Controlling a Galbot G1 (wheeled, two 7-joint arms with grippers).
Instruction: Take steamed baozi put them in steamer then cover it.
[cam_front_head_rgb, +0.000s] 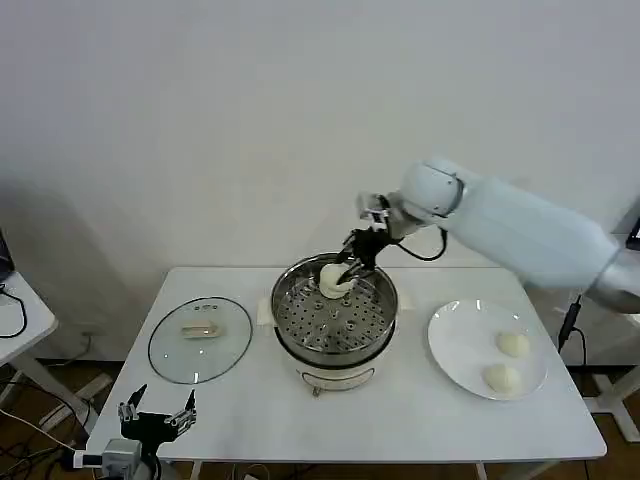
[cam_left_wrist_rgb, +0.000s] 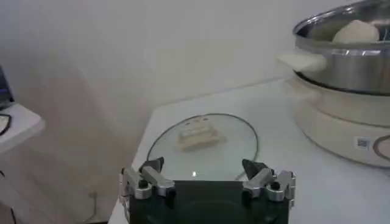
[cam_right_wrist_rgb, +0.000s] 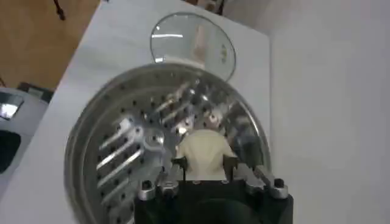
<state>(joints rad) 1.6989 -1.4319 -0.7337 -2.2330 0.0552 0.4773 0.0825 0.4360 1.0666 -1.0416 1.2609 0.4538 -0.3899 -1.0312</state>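
The left gripper (cam_front_head_rgb: 156, 412) idles spread wide at the table's (cam_front_head_rgb: 400, 420) near-left corner, just before the flat-lying cover (cam_front_head_rgb: 200, 340). Over the steamer (cam_front_head_rgb: 334, 325) mid-table, the right gripper (cam_front_head_rgb: 350, 268) clasps one baozi (cam_front_head_rgb: 335, 280) at the basket's far side — two more baozi (cam_front_head_rgb: 513, 345) sit on the plate (cam_front_head_rgb: 460, 340) at right.

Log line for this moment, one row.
right gripper shut on baozi, over steamer | two baozi on plate | cover on table | left gripper open, idle

Head view: high, looking down at whole table (cam_front_head_rgb: 400, 420). Left wrist: low at near edge, facing cover (cam_left_wrist_rgb: 204, 146) and steamer (cam_left_wrist_rgb: 347, 55). Right wrist: close above steamer; both shared.
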